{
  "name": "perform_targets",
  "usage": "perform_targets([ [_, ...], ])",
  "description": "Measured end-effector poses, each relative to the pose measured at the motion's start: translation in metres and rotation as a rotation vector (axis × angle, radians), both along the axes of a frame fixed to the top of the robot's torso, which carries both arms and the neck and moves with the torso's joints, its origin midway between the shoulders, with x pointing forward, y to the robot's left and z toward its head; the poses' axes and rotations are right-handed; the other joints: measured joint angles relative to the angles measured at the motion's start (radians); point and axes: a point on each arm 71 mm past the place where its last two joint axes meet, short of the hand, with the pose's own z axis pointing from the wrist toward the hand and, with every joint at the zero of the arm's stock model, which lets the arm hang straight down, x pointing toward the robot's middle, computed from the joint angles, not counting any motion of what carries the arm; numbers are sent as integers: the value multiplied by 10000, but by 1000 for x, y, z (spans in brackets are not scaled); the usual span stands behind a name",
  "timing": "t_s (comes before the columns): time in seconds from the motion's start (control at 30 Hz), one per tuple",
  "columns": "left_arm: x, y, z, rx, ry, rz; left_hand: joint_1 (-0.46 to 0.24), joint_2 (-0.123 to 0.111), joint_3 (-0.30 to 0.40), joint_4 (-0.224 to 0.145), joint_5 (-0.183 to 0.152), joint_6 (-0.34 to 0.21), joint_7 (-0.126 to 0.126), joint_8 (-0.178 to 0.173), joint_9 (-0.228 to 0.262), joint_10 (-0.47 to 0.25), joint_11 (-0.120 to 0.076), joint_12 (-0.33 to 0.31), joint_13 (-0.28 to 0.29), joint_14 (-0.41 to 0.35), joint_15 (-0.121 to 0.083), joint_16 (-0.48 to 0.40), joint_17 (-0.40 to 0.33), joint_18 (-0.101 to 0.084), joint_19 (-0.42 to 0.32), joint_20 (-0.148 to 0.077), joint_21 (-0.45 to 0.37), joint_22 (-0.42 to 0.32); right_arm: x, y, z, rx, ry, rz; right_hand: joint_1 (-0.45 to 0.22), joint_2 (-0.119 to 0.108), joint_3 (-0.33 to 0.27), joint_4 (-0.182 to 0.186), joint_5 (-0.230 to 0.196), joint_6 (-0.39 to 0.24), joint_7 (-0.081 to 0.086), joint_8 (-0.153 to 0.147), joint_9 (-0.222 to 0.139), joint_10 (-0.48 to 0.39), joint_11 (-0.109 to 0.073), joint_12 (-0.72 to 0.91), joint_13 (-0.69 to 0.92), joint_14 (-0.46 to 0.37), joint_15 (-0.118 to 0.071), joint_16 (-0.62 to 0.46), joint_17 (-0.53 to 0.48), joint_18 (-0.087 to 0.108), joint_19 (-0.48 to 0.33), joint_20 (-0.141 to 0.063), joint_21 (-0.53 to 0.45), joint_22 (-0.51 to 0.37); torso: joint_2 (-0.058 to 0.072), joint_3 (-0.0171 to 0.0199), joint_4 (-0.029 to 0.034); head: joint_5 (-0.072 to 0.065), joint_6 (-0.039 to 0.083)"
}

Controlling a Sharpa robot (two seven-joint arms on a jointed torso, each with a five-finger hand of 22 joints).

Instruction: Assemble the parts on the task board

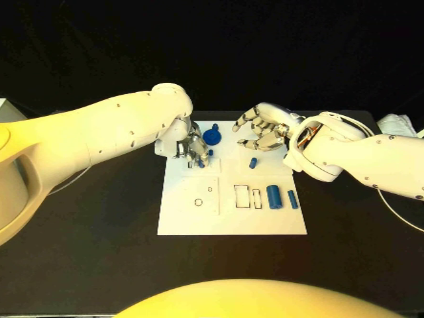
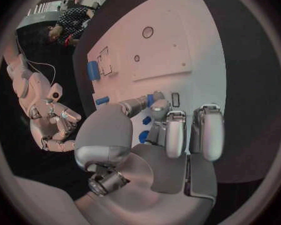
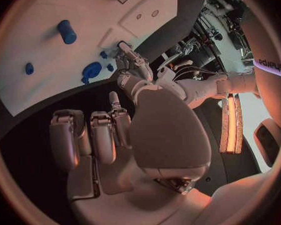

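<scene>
A: Left hand (image 1: pixel 193 147) sits low over the far-left corner of the task board (image 1: pixel 188 222), fingers pointing down. Its wrist view shows fingertips (image 2: pixel 154 105) pinching a small blue part (image 1: pixel 201 163) right at the board surface.

B: Definitely gripping?

A: Thumb and a finger are on the blue piece, other fingers hang straight beside it. So yes, it holds that part.

B: What's next to it?

A: Just right of that hand, a bigger blue knob-shaped part (image 1: pixel 212 136) on the board's far edge. Further right, a small blue peg (image 1: pixel 253 161) lies loose, mid-board, between the two hands.

B: Near side of the board?

A: Outlined slots: a round hole left of centre and narrow rectangles right of centre. Right of those, a blue cylinder (image 1: pixel 273 197) lying flat, and a slimmer blue pin (image 1: pixel 292 199) just beside it, close to the right edge. They look apart, not touching.

B: Right hand?

A: Right hand (image 1: pixel 265 129) hovers over the board's far-right corner, palm angled down, fingers loosely curled and spread. Nothing in it, it's unloaded, fingers apart. Its wrist view agrees: bare palm (image 3: pixel 165 130), fingers (image 3: pixel 100 135) bent over black surface (image 1: pixel 78 245), no part between them.

B: Contact with the board?

A: Can't tell from these angles. It's well clear of the cylinder and pin.
</scene>
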Motion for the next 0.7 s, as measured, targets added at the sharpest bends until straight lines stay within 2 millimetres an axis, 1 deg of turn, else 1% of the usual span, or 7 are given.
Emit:
perform_targets([
  [0.13,1,-1,-1,6,-90,34,0,0,1,1,-18,20,13,36,0,2,2,0,-23,0,0,0,0,0,0,0,0,0,0,0,0,3,-1,2,-35,35,0,0,0,0,0,0,0,0,0,0,8,0,0,0,0,0,0,0,0,0,-4,2,1,-8,0],
  [0.37,1,-1,-2,-18,-240,98,-29,29,-3,-3,17,195,-85,-39,33,-7,-6,-42,-126,0,0,0,0,0,0,0,0,0,0,0,0,5,-4,-4,-40,40,0,0,0,0,0,0,0,0,0,0,8,0,0,0,-1,1,0,0,0,-1,-11,6,12,-26,18],
  [0.43,2,-1,-3,-32,-278,118,-36,22,-79,-79,17,204,-90,-38,41,-45,26,-71,-135,0,0,0,0,0,0,0,0,0,0,-1,0,6,-5,-7,-40,40,0,0,0,0,0,0,0,0,0,0,8,0,0,0,-1,0,0,0,0,-1,-12,6,12,-31,32],
  [0.47,2,0,-3,-32,-304,134,-162,-36,-135,-126,18,218,-103,-38,49,-66,5,-81,-136,0,0,0,0,-1,0,0,0,0,0,-1,0,6,-5,-8,-39,40,0,0,0,0,0,0,0,0,0,0,8,0,0,0,-1,0,0,0,0,-2,-11,7,12,-31,36],
  [0.5,2,0,-3,-26,-323,149,-266,-74,-261,-57,49,255,-140,-39,51,-100,-27,-83,-136,0,0,0,0,0,0,0,0,0,0,-1,0,5,-5,-9,-39,40,0,0,0,0,0,0,1,0,0,0,7,0,0,0,-1,0,0,0,0,-2,-12,7,12,-32,41],
  [0.6,3,2,-3,-2,-367,180,-412,-336,-608,68,125,285,-170,-99,51,-166,-92,-88,-136,0,0,0,0,0,0,0,0,0,0,-1,0,6,-6,-12,-39,40,0,0,0,0,0,0,1,0,0,0,7,0,0,0,-2,0,0,0,0,-2,-12,7,12,-33,47],
  [0.7,3,3,-3,19,-397,198,-460,-625,-875,114,87,275,-160,-130,62,-129,-56,-88,-132,0,0,0,0,0,0,0,0,0,0,-2,0,3,-7,-25,-39,40,27,27,0,0,0,0,1,0,0,0,7,0,0,0,-2,0,0,0,0,-2,-12,7,6,-37,54],
])
